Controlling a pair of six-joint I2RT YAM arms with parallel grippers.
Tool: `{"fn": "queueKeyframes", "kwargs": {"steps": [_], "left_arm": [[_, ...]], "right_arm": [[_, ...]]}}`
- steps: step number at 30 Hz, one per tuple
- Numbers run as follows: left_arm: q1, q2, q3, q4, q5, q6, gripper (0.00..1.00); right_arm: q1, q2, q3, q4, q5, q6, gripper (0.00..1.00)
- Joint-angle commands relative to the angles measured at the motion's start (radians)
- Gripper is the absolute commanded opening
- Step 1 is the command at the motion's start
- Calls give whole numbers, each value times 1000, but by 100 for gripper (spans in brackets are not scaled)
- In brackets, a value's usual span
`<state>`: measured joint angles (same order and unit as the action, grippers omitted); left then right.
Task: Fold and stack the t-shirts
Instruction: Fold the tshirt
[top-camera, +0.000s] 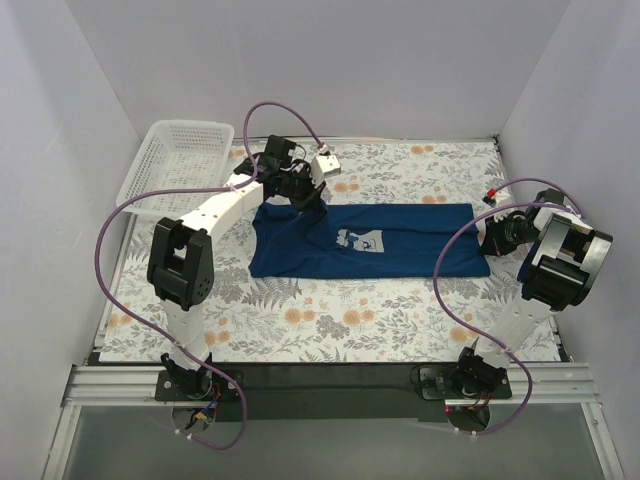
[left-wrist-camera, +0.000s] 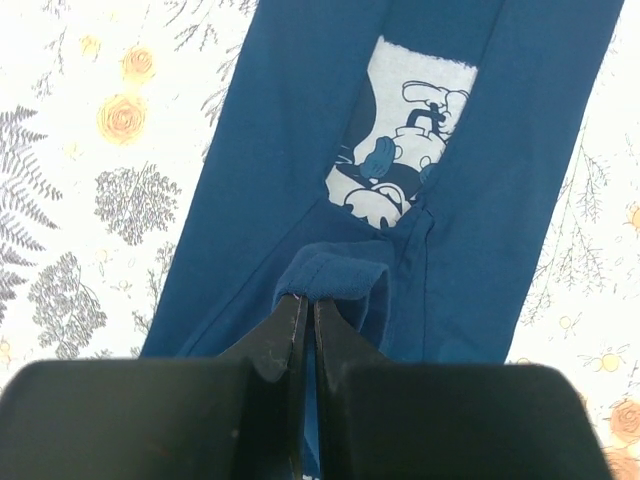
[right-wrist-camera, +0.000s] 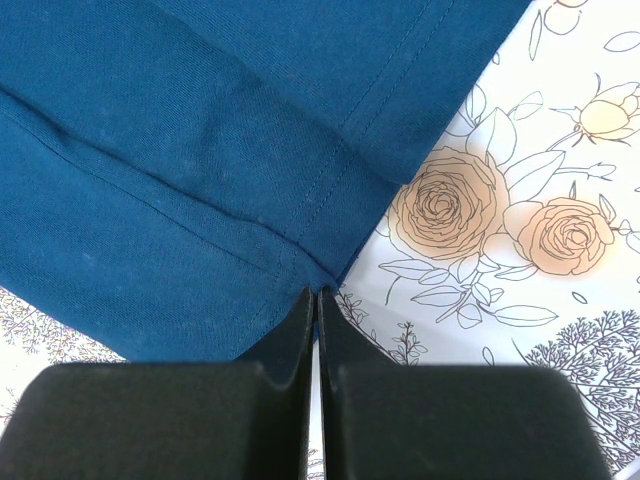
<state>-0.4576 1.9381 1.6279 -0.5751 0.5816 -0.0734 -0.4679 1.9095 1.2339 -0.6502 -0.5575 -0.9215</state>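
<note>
The navy-blue t-shirt lies as a long folded strip across the middle of the floral table, its pale mouse print facing up. My left gripper is shut on the shirt's collar end at the far left; the left wrist view shows the pinched fold at the fingertips and the print beyond. My right gripper is shut on the shirt's hem corner at the right end; the right wrist view shows that corner between the closed fingers.
A white mesh basket stands at the table's far left corner. The floral tablecloth shows in front of the shirt. Purple cables loop over both arms. White walls close in the left, back and right sides.
</note>
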Motion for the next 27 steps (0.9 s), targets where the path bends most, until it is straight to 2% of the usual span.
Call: {"fn": "queueKeyframes", "kwargs": {"steps": [1, 10, 27], "left_arm": [[-10, -96, -10, 18, 57, 118, 0], [-10, -68, 33, -42, 27, 256, 0], [5, -1, 115, -12, 90, 297, 0]], "right_arm": [[14, 13, -33, 35, 61, -19, 4], [14, 13, -31, 34, 57, -17, 4], [14, 13, -31, 34, 59, -19, 4]]}}
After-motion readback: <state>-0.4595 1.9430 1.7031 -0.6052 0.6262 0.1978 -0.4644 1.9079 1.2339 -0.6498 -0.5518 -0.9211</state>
